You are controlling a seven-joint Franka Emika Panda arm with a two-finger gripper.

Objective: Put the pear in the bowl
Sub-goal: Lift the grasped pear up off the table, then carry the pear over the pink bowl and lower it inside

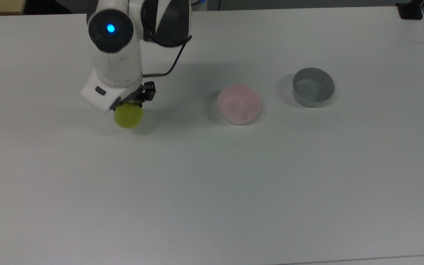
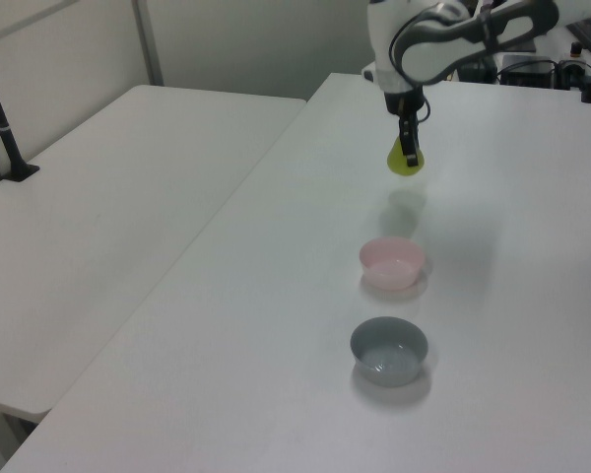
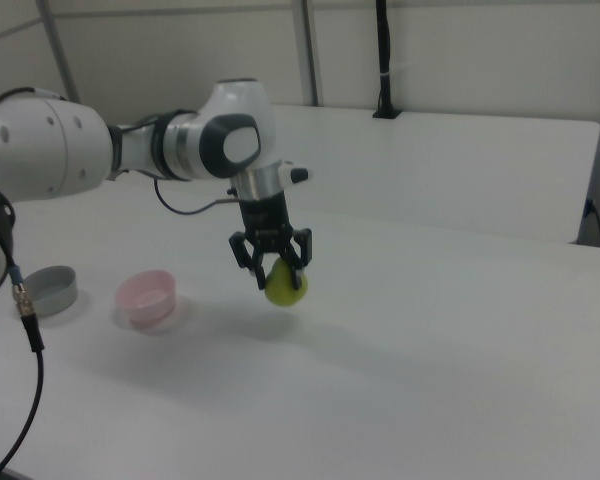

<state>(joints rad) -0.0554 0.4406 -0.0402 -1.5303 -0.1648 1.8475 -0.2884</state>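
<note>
One pincer (image 3: 276,268) clamped on pear (image 3: 286,286) (aloft); pink bowl (image 1: 239,104), grey bowl (image 1: 313,87) beside, apart

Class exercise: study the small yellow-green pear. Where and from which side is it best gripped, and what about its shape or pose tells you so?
Grip the small yellow-green pear at its wide belly, from directly above, as the two-finger gripper does here. The pear hangs stem-up with its wide belly between the fingertips, which probably helps stop it slipping out.
</note>
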